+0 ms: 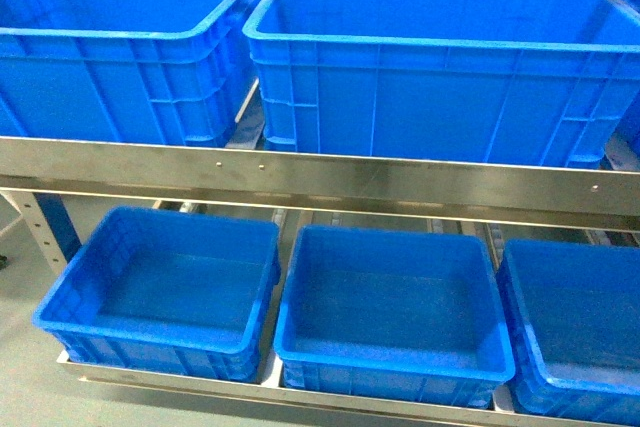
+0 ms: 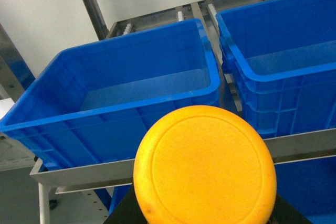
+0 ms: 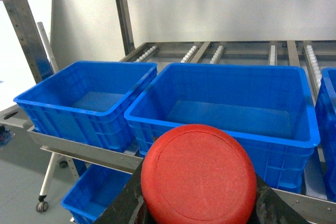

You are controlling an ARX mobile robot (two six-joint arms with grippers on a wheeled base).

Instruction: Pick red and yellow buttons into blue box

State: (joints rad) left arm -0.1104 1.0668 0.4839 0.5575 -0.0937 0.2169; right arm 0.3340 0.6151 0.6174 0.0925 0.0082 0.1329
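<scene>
You have the round yellow-orange plastic button cap point(image 2: 205, 165) filling the left wrist view, clamped in the left gripper point(image 2: 202, 211); beyond it sits a large blue plastic crate point(image 2: 113, 108). The round red button cap point(image 3: 198, 174) is clamped likewise in your right gripper point(image 3: 197, 208), before another blue crate point(image 3: 220, 129).

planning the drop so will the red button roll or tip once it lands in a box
The red button has a broad round cap, so it will likely tip onto its rim and may roll in an arc. It looks like rigid plastic, probably light and sturdy. The box walls look tall enough to contain it.
</scene>
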